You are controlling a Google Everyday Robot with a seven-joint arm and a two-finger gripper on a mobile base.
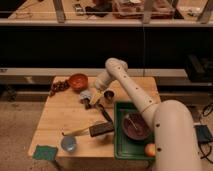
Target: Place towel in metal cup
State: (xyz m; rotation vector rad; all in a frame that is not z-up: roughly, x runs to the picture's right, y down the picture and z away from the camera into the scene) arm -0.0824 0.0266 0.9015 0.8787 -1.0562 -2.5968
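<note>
My gripper (90, 100) hangs low over the middle of the wooden table (55, 117), just left of the small metal cup (108, 96). A pale grey-blue crumpled towel (85, 94) is right at the gripper's tip, level with the cup's rim and a little left of it. I cannot tell whether the towel is held or lies on the table. The cup stands upright beside the green tray's back left corner. The arm comes in from the right, rises to an elbow (115, 67) and bends down to the gripper.
An orange bowl (78, 81) and grapes (59, 86) sit at the back left. A green tray (120, 150) on the right holds a maroon bowl (134, 126) and an apple (150, 149). A dark, yellow-handled tool (95, 130), a blue cup (68, 144) and a teal cloth (45, 152) lie in front.
</note>
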